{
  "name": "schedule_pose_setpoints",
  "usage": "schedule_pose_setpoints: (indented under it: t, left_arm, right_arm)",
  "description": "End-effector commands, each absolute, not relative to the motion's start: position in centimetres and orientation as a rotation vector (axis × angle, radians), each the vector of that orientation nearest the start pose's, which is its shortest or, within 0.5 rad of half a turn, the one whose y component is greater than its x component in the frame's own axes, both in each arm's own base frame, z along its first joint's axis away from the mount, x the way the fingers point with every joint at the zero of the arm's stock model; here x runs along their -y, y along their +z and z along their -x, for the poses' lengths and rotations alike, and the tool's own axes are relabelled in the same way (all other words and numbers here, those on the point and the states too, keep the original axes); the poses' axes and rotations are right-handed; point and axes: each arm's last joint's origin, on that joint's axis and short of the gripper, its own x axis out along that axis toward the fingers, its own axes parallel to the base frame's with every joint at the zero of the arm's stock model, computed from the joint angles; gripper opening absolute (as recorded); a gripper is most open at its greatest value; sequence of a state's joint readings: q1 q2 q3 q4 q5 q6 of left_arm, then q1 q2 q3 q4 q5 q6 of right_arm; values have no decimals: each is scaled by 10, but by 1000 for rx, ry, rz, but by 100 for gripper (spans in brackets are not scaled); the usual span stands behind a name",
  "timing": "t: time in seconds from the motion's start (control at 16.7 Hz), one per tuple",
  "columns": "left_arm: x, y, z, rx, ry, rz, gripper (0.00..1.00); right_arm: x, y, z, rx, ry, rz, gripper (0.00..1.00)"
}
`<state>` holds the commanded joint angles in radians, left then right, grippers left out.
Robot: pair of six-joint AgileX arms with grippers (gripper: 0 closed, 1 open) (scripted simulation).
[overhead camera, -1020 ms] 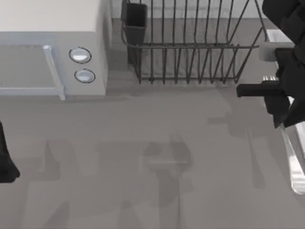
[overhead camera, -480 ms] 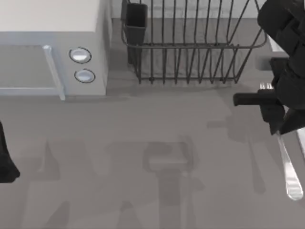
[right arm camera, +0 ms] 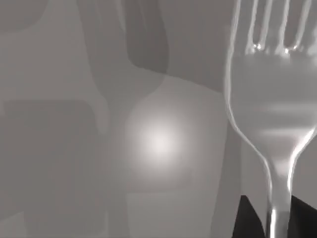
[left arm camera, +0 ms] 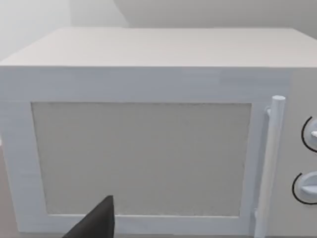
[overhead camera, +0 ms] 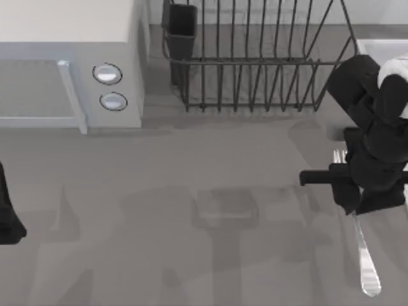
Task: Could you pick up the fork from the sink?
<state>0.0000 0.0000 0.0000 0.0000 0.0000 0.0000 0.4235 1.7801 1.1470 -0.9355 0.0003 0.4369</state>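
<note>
My right gripper point(overhead camera: 356, 201) is shut on the fork point(overhead camera: 368, 274), a slim shiny silver one. Its tines point(overhead camera: 339, 155) point toward the back and its handle runs toward the front edge. It is held above the grey counter at the right side, in front of the sink point(overhead camera: 377, 47), whose pale rim shows at the back right. In the right wrist view the fork point(right arm camera: 272, 114) is close up, its neck pinched between my dark fingers point(right arm camera: 247, 220). My left arm point(overhead camera: 7, 217) stays parked at the left edge.
A dark wire dish rack point(overhead camera: 255, 64) stands at the back centre, just left of the sink. A white microwave point(overhead camera: 70, 70) occupies the back left and faces the left wrist camera point(left arm camera: 148, 148). Grey counter point(overhead camera: 191, 242) spreads across the middle and front.
My right gripper has carried the fork away from the sink, toward the front and slightly left, out over the counter. The left arm has not moved.
</note>
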Motion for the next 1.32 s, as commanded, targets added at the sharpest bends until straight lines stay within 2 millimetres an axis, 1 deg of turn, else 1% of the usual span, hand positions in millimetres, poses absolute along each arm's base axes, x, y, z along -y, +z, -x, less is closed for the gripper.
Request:
schedule_pose_setpoints:
  t: [0.24, 1.02, 1.08, 1.32]
  left_arm:
    - [1, 160, -106, 0, 0, 0, 100]
    - [1, 160, -106, 0, 0, 0, 100]
    - [1, 160, -106, 0, 0, 0, 100]
    - [1, 160, -106, 0, 0, 0, 100]
  right_arm:
    - [-131, 160, -285, -1571, -8, -8, 0]
    - [-131, 160, -285, -1571, -8, -8, 98]
    - [-131, 160, -285, -1571, -8, -8, 100]
    - [-131, 160, -285, -1571, -8, -8, 100]
